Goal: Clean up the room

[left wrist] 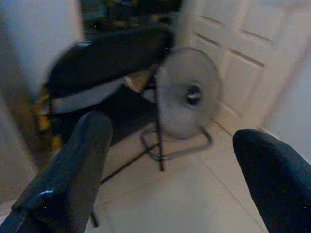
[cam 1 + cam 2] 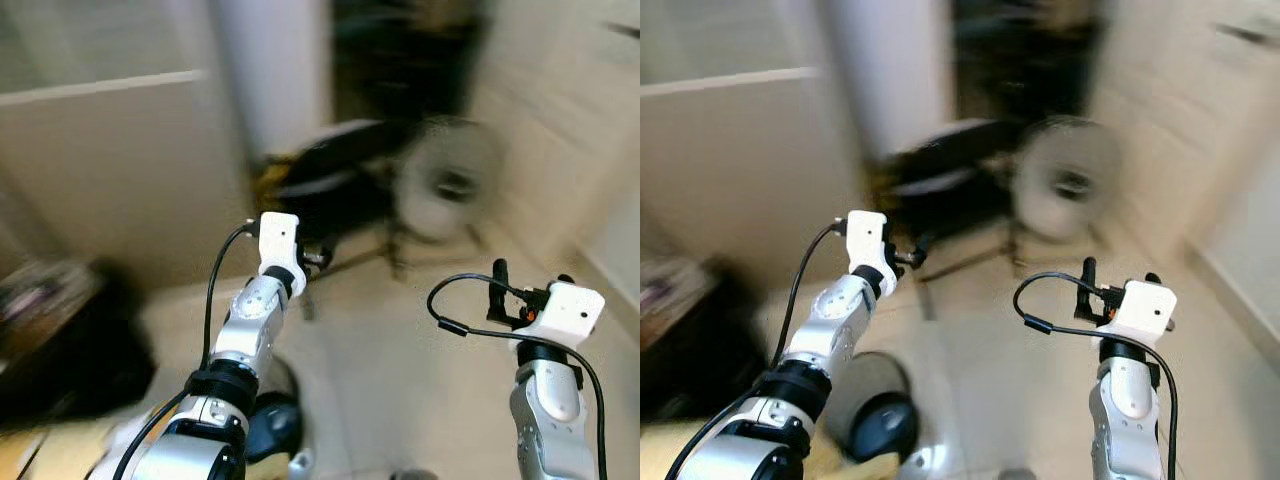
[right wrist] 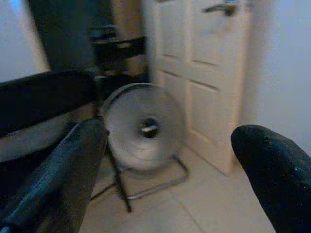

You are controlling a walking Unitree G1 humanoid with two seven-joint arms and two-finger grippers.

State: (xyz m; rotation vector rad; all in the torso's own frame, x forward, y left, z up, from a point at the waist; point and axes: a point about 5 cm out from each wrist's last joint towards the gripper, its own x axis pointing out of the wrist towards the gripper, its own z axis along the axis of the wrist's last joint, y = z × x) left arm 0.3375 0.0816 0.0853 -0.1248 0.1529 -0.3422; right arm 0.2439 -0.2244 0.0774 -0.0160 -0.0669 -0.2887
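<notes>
While the head views are smeared with motion blur, a round white floor fan on a metal stand remains recognisable and serves as the landmark. It stands on a pale tiled floor, beside a white panelled door. Just beside the fan, on the robot's left of it, sits a low dark object with a pale band along its edge; blur hides what it is. Both silver arms are raised in front of the robot, short of the fan. In its wrist view, the left gripper has its two black fingers spread wide with nothing between them, and the fan shows through the gap. The right gripper is likewise spread wide and holds nothing, its fingers framing the fan and door. Nearer the robot than the fan, down by the left arm, lies a dark rounded object on the floor, too blurred to name.
</notes>
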